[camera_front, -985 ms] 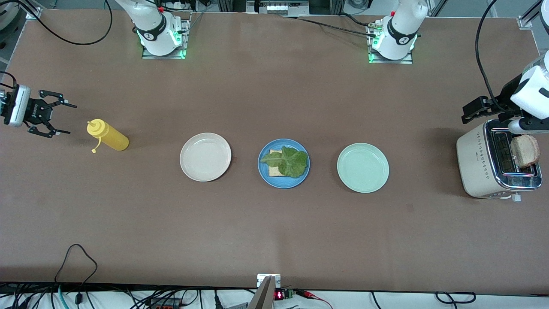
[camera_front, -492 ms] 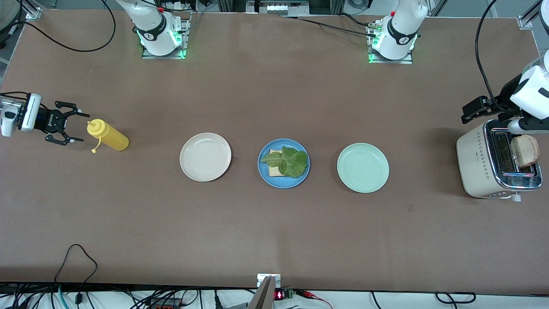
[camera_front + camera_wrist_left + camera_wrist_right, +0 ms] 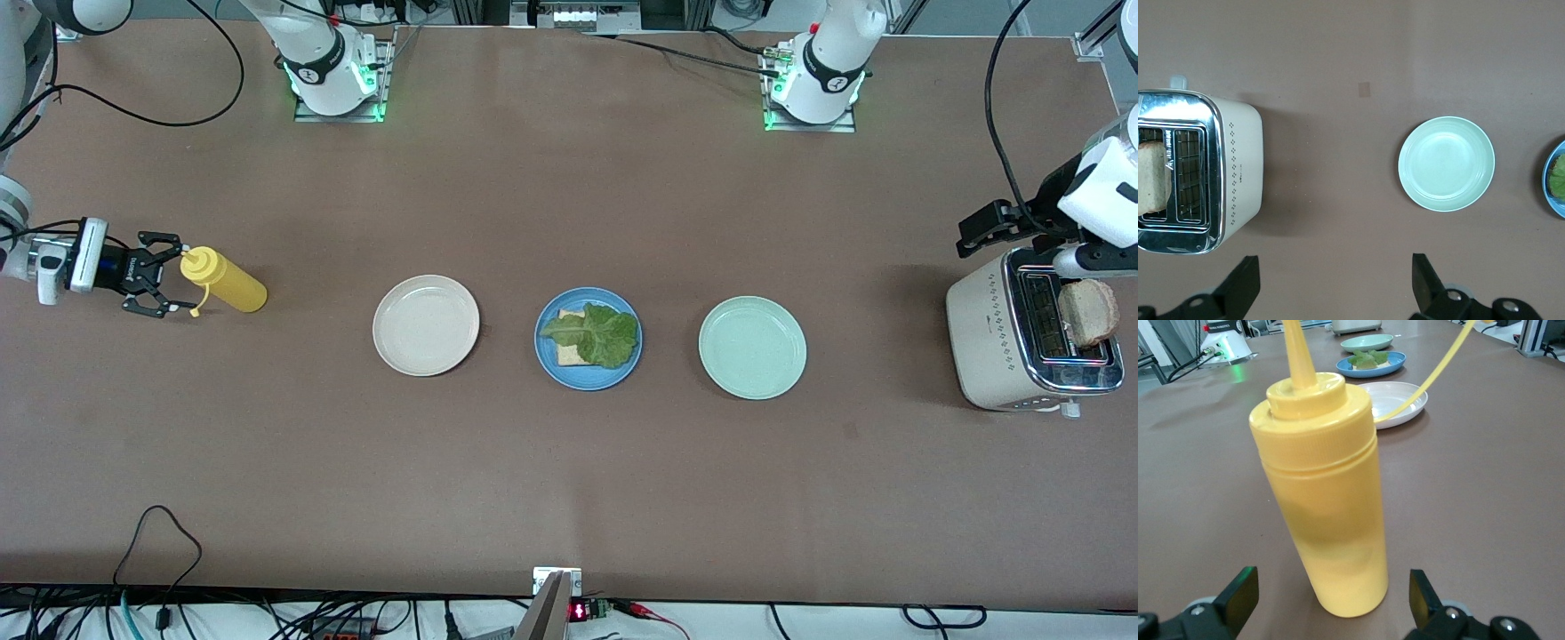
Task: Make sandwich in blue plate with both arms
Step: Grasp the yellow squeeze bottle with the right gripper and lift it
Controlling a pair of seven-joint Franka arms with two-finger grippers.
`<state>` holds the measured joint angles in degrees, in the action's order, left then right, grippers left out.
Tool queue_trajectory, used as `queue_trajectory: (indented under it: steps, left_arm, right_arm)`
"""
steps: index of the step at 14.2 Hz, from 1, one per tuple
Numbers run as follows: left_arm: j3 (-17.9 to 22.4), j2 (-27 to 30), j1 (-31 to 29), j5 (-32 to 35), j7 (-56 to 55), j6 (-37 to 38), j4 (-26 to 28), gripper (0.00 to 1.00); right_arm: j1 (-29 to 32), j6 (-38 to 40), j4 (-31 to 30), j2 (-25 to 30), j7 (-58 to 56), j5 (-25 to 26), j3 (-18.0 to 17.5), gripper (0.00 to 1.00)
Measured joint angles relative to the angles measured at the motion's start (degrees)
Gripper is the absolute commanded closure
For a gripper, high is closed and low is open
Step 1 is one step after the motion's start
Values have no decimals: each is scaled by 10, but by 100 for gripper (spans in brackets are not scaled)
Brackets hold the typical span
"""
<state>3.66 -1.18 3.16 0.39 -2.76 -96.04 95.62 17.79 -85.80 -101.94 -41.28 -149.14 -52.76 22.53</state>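
The blue plate (image 3: pixel 544 342) sits mid-table and holds one bread slice (image 3: pixel 566 354) with a green lettuce leaf (image 3: pixel 600 333) on top. A second bread slice (image 3: pixel 1086 311) stands in the toaster (image 3: pixel 996 342) at the left arm's end. My left gripper (image 3: pixel 978 229) is open and empty, up beside the toaster; its wrist view shows the toaster (image 3: pixel 1238 167) and the bread (image 3: pixel 1151 177) from above. My right gripper (image 3: pixel 173 284) is open, low at the right arm's end, with a yellow squeeze bottle (image 3: pixel 227 283) just at its fingertips. In the right wrist view the bottle (image 3: pixel 1328 500) stands between the open fingers (image 3: pixel 1238 593), ungripped.
A cream-white plate (image 3: pixel 426 324) lies beside the blue plate toward the right arm's end. A mint-green plate (image 3: pixel 752 347) lies toward the left arm's end and shows in the left wrist view (image 3: pixel 1446 163). Cables hang along the table edge nearest the front camera.
My right gripper has moved across the table toward the yellow bottle and now reaches its cap end. The left arm, the plates and the bread have not moved.
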Motion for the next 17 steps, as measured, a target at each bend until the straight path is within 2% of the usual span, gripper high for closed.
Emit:
queue_trajectory:
  steps: [9, 10, 11, 12, 13, 14, 17]
  left_arm:
    - [-3, 0, 6, 0, 0, -8, 0, 0]
    - [-3, 0, 6, 0, 0, -6, 0, 0]
    - [-3, 0, 6, 0, 0, -1, 0, 0]
    - [-4, 0, 6, 0, 0, 3, 0, 0]
    - [-4, 0, 6, 0, 0, 5, 0, 0]
    - [-4, 1, 6, 0, 0, 5, 0, 0]
    - [-4, 1, 6, 0, 0, 5, 0, 0]
  right_arm:
    - [2, 10, -1, -29, -8, -4, -51, 0]
    - [2, 10, -1, -31, -8, -6, -55, 21]
    - [2, 9, -1, -31, -9, -9, -57, 59]
    - [2, 9, -1, -31, -10, -10, -57, 87]
    - [2, 9, 0, -30, -10, -10, -58, 95]
    - [0, 5, 1, -30, -10, -11, -60, 98]
    - [-17, -19, 7, -23, 10, -11, -64, 100]
